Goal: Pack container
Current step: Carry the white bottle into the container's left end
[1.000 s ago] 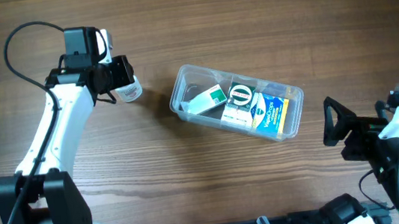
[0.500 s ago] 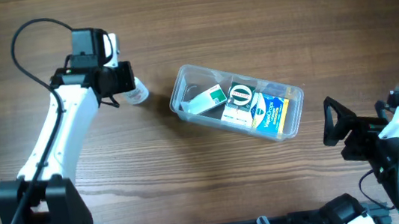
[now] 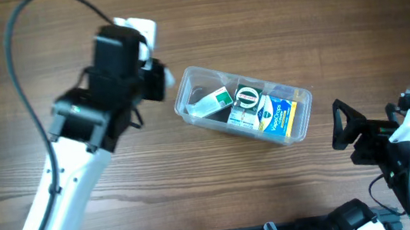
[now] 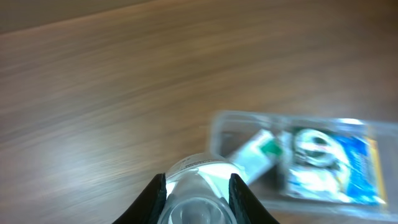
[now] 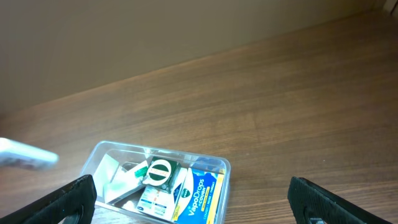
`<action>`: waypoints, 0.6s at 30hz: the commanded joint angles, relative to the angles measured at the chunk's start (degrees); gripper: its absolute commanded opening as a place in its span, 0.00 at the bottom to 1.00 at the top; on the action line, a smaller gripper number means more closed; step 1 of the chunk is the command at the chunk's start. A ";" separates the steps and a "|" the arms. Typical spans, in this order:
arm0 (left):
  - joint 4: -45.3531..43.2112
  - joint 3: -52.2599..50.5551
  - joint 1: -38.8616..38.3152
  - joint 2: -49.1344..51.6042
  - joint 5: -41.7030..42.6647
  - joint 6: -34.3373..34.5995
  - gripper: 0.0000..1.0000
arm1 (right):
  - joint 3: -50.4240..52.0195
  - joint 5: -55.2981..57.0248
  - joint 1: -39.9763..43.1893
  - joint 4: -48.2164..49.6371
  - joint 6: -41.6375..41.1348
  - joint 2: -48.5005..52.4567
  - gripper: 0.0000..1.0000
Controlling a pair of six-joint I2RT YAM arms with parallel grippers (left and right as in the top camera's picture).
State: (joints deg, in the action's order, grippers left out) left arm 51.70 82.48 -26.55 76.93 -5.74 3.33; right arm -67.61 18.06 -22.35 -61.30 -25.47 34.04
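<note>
left fingers [image 4: 157, 194]: closed on a small white round bottle [image 4: 199, 179], one finger on each side of it. My wrist cam is pretty blurry, but the grip is clear enough.

right fingers [image 5: 69, 198]: spread wide and holding nothing. From overhead I see them parked high above the right edge of the worktop [image 3: 197, 178].

container [image 3: 242, 104]: the clear tub sits flat on the worktop, angled a bit, between the two sets of fingers. It's just beside the left fingers and well apart from the right ones. On my left wrist cam it's ahead of the fingers and off to their right. On the right wrist cam it's ahead of the fingers, nearer the left one.

inside the container: a green and white box [image 3: 215, 101] lies at the end nearest the left fingers, and a blue and yellow VapoDrops box [image 5: 198, 191] at the other end. A pack with a round green label lies between them.

left arm [image 3: 79, 168]: from overhead it covers most of the bottle, so I only see a sliver of white at the container's corner.
</note>
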 commanded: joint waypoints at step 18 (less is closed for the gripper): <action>-0.48 1.16 -13.44 21.75 2.51 17.92 0.20 | -0.31 0.76 -0.13 0.11 -0.07 -0.15 1.00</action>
State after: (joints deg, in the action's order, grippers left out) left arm 51.48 82.50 -39.51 96.60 -5.08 18.44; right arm -67.59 18.06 -22.35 -61.30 -25.47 34.04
